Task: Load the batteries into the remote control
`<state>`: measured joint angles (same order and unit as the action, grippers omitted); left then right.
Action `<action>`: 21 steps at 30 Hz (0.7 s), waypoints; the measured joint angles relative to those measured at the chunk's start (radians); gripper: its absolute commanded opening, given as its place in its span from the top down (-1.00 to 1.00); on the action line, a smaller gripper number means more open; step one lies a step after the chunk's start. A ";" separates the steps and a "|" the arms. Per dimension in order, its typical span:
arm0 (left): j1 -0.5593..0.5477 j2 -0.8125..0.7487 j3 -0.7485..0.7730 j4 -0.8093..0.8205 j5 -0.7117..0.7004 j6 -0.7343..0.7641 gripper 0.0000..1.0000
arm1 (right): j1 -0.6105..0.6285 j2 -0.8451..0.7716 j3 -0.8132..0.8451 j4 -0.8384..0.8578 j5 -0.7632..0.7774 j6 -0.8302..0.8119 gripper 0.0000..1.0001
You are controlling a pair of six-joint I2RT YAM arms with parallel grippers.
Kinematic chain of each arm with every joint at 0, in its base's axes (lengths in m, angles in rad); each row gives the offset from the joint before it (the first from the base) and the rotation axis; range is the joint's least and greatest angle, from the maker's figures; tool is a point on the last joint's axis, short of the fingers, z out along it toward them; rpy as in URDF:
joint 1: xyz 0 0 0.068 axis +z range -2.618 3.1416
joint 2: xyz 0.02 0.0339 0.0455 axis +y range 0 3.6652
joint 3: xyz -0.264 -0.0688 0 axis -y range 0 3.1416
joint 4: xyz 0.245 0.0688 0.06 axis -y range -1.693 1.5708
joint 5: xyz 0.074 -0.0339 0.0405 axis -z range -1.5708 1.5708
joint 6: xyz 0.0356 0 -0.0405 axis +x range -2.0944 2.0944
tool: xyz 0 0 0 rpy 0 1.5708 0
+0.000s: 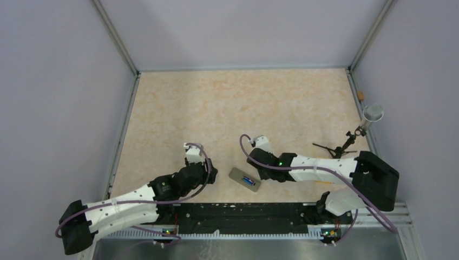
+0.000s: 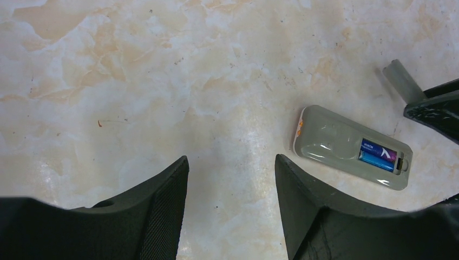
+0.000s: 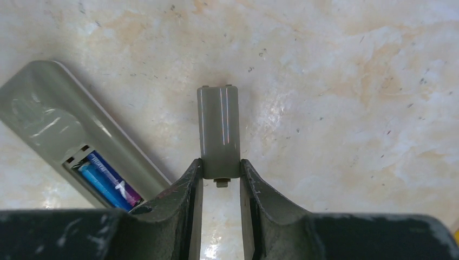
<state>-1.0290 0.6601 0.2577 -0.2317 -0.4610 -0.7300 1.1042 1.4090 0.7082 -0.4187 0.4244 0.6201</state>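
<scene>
Top view: the remote control [image 1: 245,180] lies grey back up on the table [image 1: 243,103], at 6 o'clock of the surface, between the two arms. A blue patch shows in its recess. A small tripod stand [image 1: 346,145] carrying a grey cylinder stands at 3 o'clock, by the right wall. The fingertips of both arms are too small here to judge.

Right wrist view: this alone settles the grip. The right gripper [image 3: 221,168] pinches a small grey battery cover [image 3: 218,130] by its near end, one finger against each long edge. The cover points to 12 o'clock. Whether it rests on the table cannot be told. The remote control [image 3: 48,119] sits at 9 o'clock of the cover, apart from it, with the batteries [image 3: 105,181] side by side in the open recess.

Left wrist view: the left gripper [image 2: 231,162] stands spread over bare table, nothing between its fingers. The remote control [image 2: 335,143] lies at 3 o'clock of the frame. Only this view shows two orange marks [image 2: 299,127] on its far end.

Writing: the battery wrapper [image 2: 377,154] is blue and purple with a line of white print, too small to read.
</scene>
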 measured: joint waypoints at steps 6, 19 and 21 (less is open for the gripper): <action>0.000 0.010 0.000 0.000 0.000 0.000 -0.22 | 0.000 -0.097 0.063 -0.066 -0.003 -0.096 0.74; 0.000 -0.011 0.000 -0.001 0.000 0.000 -0.22 | -0.003 -0.149 0.225 -0.241 -0.134 -0.341 0.79; 0.000 -0.027 0.000 -0.001 0.000 0.000 -0.22 | -0.006 -0.146 0.249 -0.266 -0.158 -0.372 0.79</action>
<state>-1.0290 0.6334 0.2577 -0.2329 -0.4606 -0.7303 1.0977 1.2629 0.9573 -0.6842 0.2661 0.2478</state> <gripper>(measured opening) 0.608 0.253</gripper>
